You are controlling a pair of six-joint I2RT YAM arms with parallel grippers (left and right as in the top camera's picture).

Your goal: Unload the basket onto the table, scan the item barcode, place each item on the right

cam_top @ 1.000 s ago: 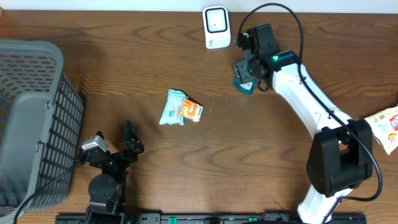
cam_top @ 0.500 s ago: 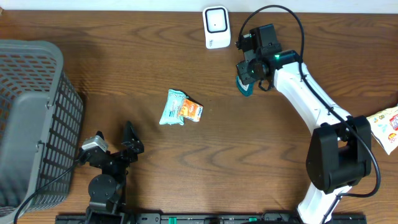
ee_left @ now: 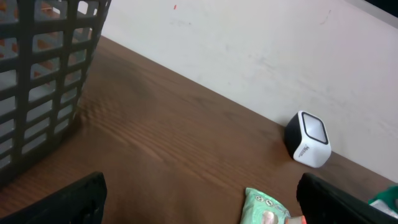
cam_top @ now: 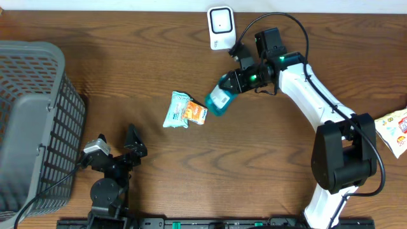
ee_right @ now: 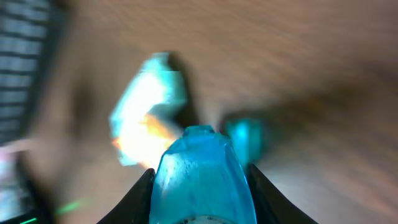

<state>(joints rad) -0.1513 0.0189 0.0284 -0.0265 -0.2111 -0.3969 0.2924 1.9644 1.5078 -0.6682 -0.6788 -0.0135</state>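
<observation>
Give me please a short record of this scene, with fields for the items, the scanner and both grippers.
scanner: white, at far edge of table
teal item: in right gripper, beside snack pack
snack pack: lying on table, centre
basket: grey, left side
left gripper: open, holds nothing
right gripper: shut on teal item

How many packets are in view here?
2: green-and-orange packet mid-table, cut-off packet at the table's right edge. The basket may hide more.
</observation>
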